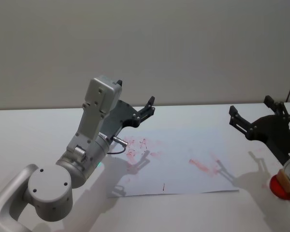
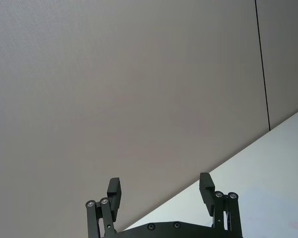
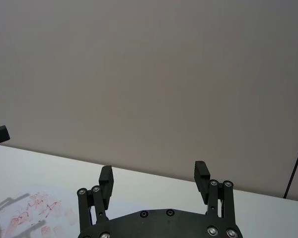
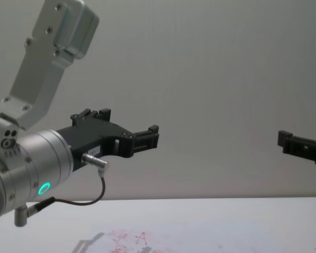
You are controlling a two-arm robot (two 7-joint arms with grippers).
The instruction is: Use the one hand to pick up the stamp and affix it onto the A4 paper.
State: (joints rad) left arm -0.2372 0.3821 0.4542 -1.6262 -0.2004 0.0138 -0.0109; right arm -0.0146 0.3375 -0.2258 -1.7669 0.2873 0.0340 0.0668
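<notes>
A plain grey wall stood behind a long white table. On the table the A4 paper lay flat, between the two arms. It bore faint red marks near its left end, one of them like a letter A, and more red smears toward its right.

The left arm, silver and bulky with a green light on its wrist, rose from the near left. It carried the left gripper in the air above the paper's far-left corner, pointing toward the wall. Its jaws stood wide apart with nothing between them, as the left wrist view made plain.

The right gripper, slim and black, hung in the air just past the paper's right edge. It too was spread wide and held nothing, and it cast a shadow on the table below.

At the near right, well clear of the paper, a round red pad sat on the table, partly hidden by the right arm's wrist. On its top was a small tan piece that looked like the stamp, though I could not be sure of it.
</notes>
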